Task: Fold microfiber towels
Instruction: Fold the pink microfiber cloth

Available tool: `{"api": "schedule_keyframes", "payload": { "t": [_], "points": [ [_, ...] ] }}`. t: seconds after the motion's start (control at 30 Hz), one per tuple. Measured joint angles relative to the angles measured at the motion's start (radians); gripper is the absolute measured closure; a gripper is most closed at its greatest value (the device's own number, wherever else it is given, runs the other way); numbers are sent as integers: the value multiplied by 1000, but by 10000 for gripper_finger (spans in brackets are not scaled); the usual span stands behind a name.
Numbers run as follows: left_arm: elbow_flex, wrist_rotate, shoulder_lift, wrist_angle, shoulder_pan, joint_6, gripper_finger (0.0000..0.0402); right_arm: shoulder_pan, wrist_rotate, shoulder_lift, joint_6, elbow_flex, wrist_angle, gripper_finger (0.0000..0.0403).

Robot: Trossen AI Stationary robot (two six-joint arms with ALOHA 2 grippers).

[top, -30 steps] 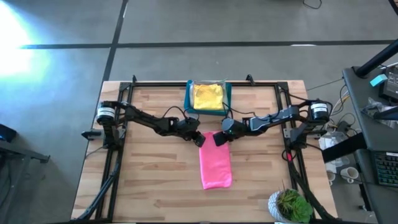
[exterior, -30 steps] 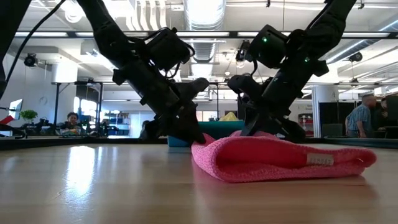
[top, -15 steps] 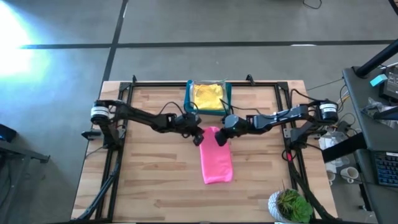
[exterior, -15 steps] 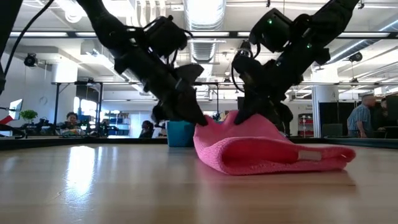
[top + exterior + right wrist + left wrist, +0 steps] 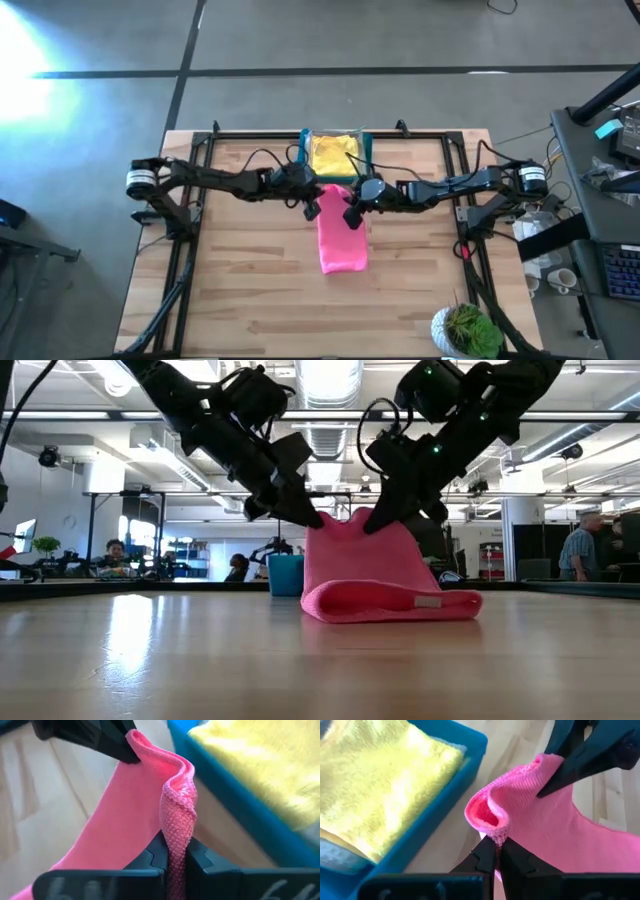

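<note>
A pink towel (image 5: 340, 238), folded into a long strip, runs from the table's middle toward the blue bin (image 5: 303, 165). Its far end is raised; its near folded end (image 5: 390, 603) lies on the table. My left gripper (image 5: 313, 207) is shut on the far left corner. My right gripper (image 5: 352, 214) is shut on the far right corner. A yellow towel (image 5: 334, 155) lies in the bin. A grey-blue towel shows under it. My left gripper pinches the pink towel's far left corner (image 5: 498, 836) between its two fingers, where the layers bunch into a fold. It comes slanting down from the table's left. That end is lifted clear. My right gripper pinches the far right corner (image 5: 176, 832) between its two fingers, several layers gathered at the stitched edge. It comes slanting down from the table's right. The towel hangs from both grippers, with its near end on the table.
The blue bin (image 5: 440, 800) stands just beyond the grippers at the table's far middle. A potted plant (image 5: 468, 330) sits at the near right corner. Black frame rails (image 5: 185, 260) run along the table's left and right sides.
Both grippers have risen and gone toward the bin, keeping their holds on the pink towel's far corners. The towel's far end has been lifted from lying flat to standing well above the table, and the near end has slid a little toward the far edge.
</note>
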Motion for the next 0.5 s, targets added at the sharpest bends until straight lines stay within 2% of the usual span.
{"api": "schedule_keyframes", "payload": {
  "t": [0.13,0.3,0.5],
  "points": [
    [0,5,-15,2,0,2,400,11,20,-5,-103,27,-43,386],
    [-3,112,-32,-55,-26,-50,400,52,17,-5,-203,61,-170,386],
    [-15,233,-37,-81,-78,-86,400,115,17,-5,-186,104,-259,386]
  ]
}}
